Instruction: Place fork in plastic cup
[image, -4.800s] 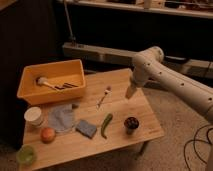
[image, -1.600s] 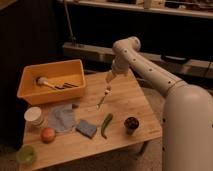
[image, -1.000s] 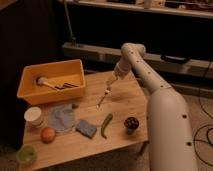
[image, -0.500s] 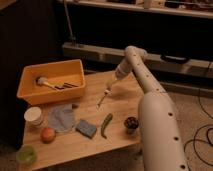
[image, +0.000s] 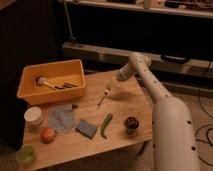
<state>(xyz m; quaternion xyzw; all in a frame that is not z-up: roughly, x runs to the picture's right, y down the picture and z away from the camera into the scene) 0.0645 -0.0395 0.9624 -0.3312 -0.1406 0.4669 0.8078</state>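
The fork (image: 103, 99) lies on the wooden table (image: 125, 102) near its middle. It points from front left to back right, with its slim handle away from the gripper. My gripper (image: 113, 88) hangs at the end of the white arm, just above the back-right end of the fork; I cannot see whether it touches it. A pale green see-through cup (image: 26, 155) stands at the table's front left corner. A white cup (image: 34, 116) stands at the left edge.
A yellow bin (image: 30, 95) at the back left holds a pale-headed brush (image: 42, 81) and dark sticks (image: 68, 86). A grey cloth (image: 62, 118), blue sponge (image: 86, 128), green pepper (image: 106, 125), orange fruit (image: 47, 134) and small dark cup (image: 131, 123) lie along the front.
The arm has swung in from the right over the table and my gripper has come down close to the fork's back-right end. The fork has stayed where it was.
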